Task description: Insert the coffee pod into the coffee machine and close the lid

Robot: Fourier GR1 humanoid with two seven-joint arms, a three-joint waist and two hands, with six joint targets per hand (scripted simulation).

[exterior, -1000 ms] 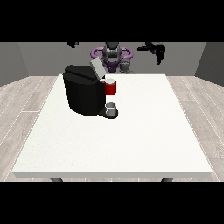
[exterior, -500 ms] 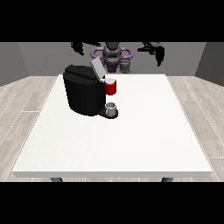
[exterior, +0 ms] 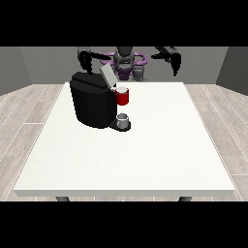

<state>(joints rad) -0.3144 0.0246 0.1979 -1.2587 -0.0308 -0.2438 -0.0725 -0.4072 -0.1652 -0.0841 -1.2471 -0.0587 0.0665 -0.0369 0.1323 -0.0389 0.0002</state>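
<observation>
The black coffee machine (exterior: 92,104) stands on the white table (exterior: 145,160), left of centre. Its grey lid (exterior: 107,76) is tilted up and open. A red pod holder (exterior: 123,98) sticks out at the machine's front, and a pale coffee pod (exterior: 122,90) sits in its top. The hand at the view's left (exterior: 87,59) hovers just above and behind the machine's top, fingers hanging down and holding nothing. The hand at the view's right (exterior: 173,59) is raised over the table's far edge, well away from the machine, with relaxed, empty fingers.
A small grey cup (exterior: 123,119) stands on the drip tray under the red holder. The robot's torso (exterior: 125,63) is behind the table's far edge. Bare tabletop stretches in front and to the right of the machine.
The hand at the view's left has come down and closer to the machine's top. The hand at the view's right has shifted slightly and its fingers now hang lower.
</observation>
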